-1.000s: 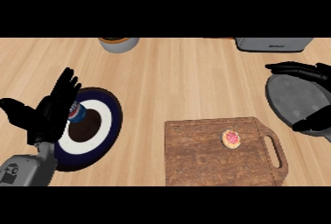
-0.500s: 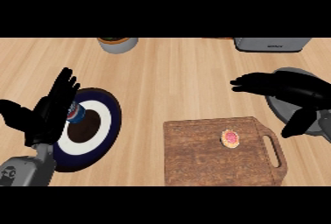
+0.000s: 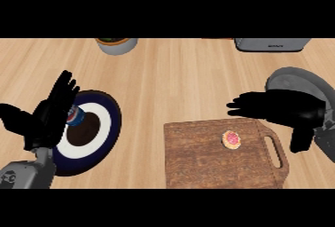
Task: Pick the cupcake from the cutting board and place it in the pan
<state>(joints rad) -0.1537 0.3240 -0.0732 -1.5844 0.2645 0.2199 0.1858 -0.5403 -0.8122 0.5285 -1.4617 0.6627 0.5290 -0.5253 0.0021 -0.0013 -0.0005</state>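
A small cupcake (image 3: 231, 138) with pink-red icing sits on the brown wooden cutting board (image 3: 203, 164), near the board's far right part. My right hand (image 3: 281, 106) hovers open just beyond the board's far edge, fingers pointing left, a little above and right of the cupcake without touching it. The grey pan (image 3: 297, 80) lies at the right edge, partly hidden behind that hand. My left hand (image 3: 49, 115) rests open at the left, fingers up.
A dark blue and white plate (image 3: 98, 133) lies under my left hand, with a small can (image 3: 74, 116) beside the fingers. A grey pot (image 3: 116, 44) stands at the back left. A metal appliance (image 3: 271, 43) is at the back right.
My right hand has moved left and toward me, from over the pan to just beyond the cutting board's far edge. The left hand has barely shifted.
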